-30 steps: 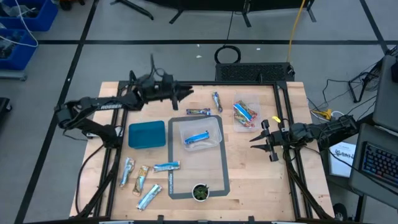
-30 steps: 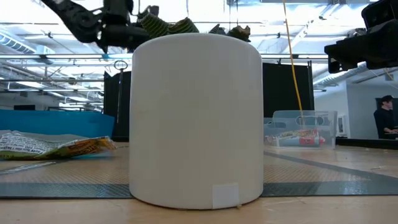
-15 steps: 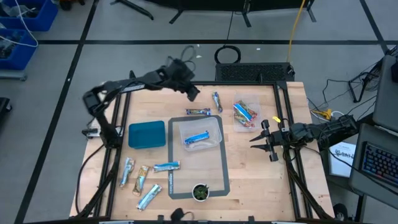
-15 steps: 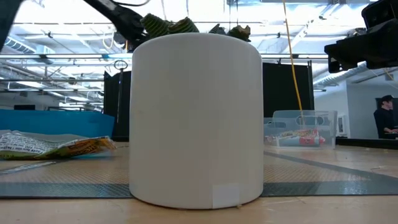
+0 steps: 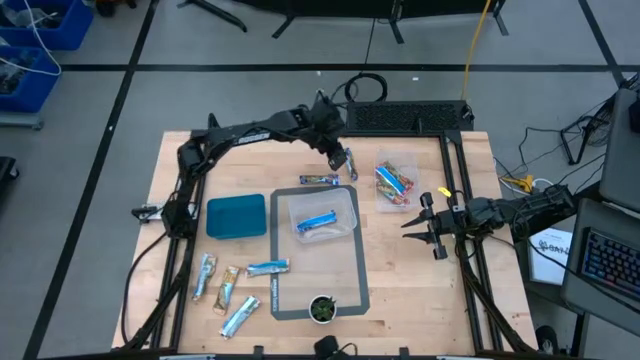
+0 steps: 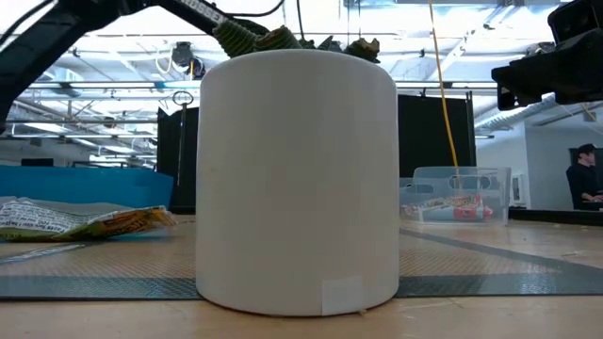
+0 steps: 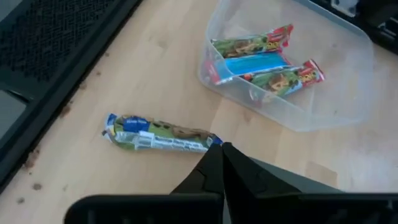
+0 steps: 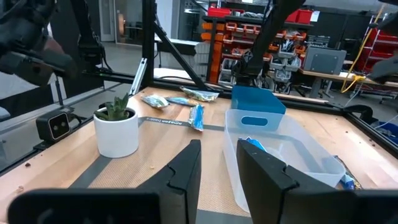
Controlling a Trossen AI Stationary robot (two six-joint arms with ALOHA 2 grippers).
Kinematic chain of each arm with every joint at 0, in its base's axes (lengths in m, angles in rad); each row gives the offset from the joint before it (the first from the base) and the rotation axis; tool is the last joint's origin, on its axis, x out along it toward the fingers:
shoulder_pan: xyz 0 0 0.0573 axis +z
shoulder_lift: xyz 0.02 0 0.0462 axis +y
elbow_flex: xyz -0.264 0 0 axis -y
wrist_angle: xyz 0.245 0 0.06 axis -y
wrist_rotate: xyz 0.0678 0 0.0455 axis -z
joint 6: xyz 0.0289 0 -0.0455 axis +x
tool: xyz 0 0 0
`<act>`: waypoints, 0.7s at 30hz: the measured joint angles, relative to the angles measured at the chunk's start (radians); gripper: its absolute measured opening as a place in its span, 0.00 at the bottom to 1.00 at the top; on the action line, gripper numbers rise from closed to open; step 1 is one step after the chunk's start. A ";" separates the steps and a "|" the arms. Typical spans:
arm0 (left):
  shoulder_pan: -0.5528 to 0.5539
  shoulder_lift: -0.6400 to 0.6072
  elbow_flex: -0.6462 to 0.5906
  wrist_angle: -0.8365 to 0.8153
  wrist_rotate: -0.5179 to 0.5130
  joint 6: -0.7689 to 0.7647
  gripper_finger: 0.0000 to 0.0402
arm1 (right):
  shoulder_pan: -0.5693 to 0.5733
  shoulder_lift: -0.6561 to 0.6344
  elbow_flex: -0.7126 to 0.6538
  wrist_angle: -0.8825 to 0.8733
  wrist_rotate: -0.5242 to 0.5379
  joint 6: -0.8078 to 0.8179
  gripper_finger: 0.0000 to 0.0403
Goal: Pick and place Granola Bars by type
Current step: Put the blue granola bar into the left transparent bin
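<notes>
- Three bins noted on the counter (image 5: 420,270): far clear bin (image 5: 397,187) near the right edge, centre clear bin (image 5: 322,217) on the grey mat (image 5: 355,275), blue bin (image 5: 236,216) left of it.
- Far clear bin: blue-with-orange-red bars (image 7: 261,59) inside, three by the left wrist view. Judged as sorted.
- Centre clear bin: one bright blue bar (image 5: 316,221) inside. Judged as sorted.
- Blue bin: contents not discernible from above.
- Still loose on the counter: one bar (image 7: 161,135) at the far edge, just beside the far clear bin; one bar (image 5: 319,180) lying just beyond the centre clear bin; one blue bar (image 5: 267,267) at the mat's left edge; three more bars (image 5: 222,290) grouped at the near left.
- Tally: roughly four placed, about six outstanding. Task judged under halfway.
- Left gripper (image 5: 335,158): extended to the far edge, over the loose far bar, well forward of its base. Fingers (image 7: 214,174) pressed together, holding nothing; tip just beside that bar's near end.
- Right gripper (image 5: 428,228): parked at the right edge, near the far clear bin, pointing inward. Fingers (image 8: 186,171) narrowly apart, empty.
- Small potted plant (image 5: 321,308) in a white pot at the near end of the mat; not part of the sort, blocks most of the low view.
- Judgement: far bar likely next in hand; fingers would need to part before any grasp.
</notes>
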 joint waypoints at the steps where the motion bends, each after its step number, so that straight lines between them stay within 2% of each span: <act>1: -0.001 0.013 0.011 0.000 -0.001 0.000 0.01 | 0.000 0.000 0.000 -0.001 0.000 0.000 0.24; 10: -0.004 0.150 0.032 0.090 0.054 -0.056 0.00 | 0.000 0.000 0.000 0.000 0.000 0.000 0.23; 21: -0.004 0.175 0.032 0.128 0.053 -0.131 0.00 | 0.000 0.000 0.000 0.000 0.000 0.000 0.23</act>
